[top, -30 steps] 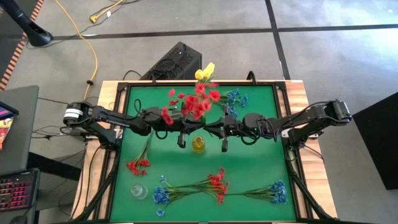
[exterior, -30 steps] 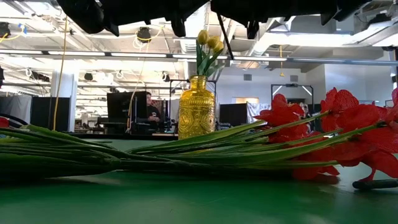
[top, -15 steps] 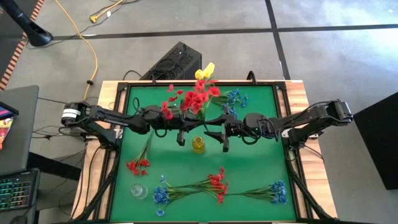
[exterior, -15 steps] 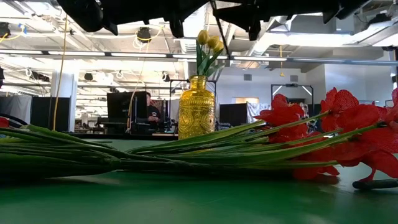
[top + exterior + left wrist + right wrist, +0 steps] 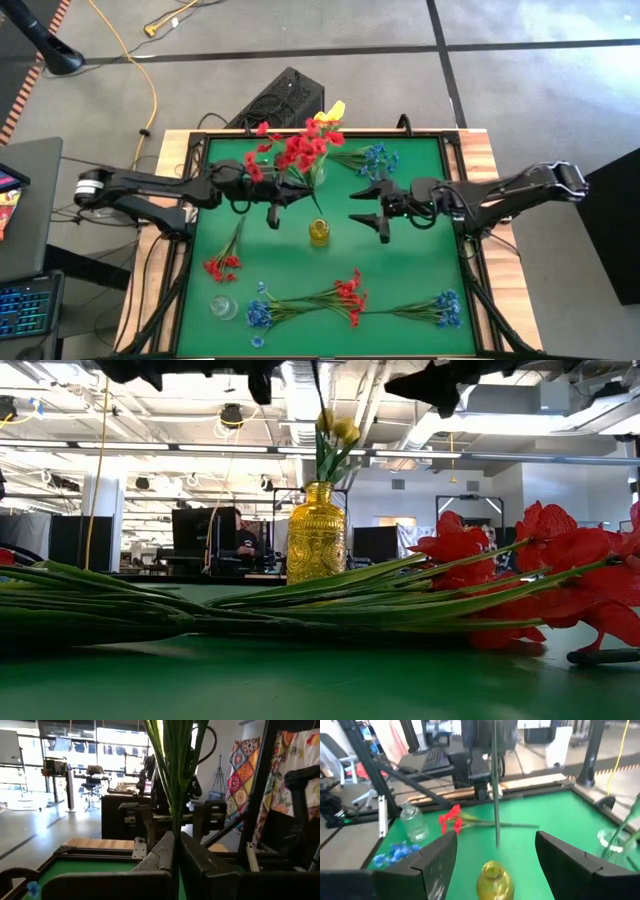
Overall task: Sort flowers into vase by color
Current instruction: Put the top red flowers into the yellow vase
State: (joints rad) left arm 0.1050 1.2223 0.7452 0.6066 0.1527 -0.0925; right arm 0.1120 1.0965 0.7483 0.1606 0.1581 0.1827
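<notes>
A red flower spray (image 5: pixel 290 150) stands upright in the air over the table's middle, with my left gripper (image 5: pixel 272 215) shut on its green stems. Its thin lower end (image 5: pixel 496 820) hangs just above the mouth of the yellow vase (image 5: pixel 319 232), which stands on the green mat. To the right of the vase my right gripper (image 5: pixel 373 213) is open, with nothing between its fingers. Yellow tulip heads (image 5: pixel 335 428) show above the yellow vase in the low view. Green stems stand in a clear vase (image 5: pixel 615 840) behind it. My left gripper pinches the bunch of green stems (image 5: pixel 176 827) between its two fingers, which lie level and across the stems. The spray stands upright and is lifted clear. Its blooms are above the fingers and its thin lower end hangs free below them.
Red flowers (image 5: pixel 222 265) lie at the left of the mat. Red and blue sprays (image 5: pixel 345 298) lie along the near edge, more blue ones (image 5: pixel 372 158) at the far right. A small clear jar (image 5: pixel 222 307) stands near the front left corner.
My right gripper has opened, let go of the stem and drawn back toward the table's right edge. My left gripper has carried the red spray a little toward the table's left, still upright.
</notes>
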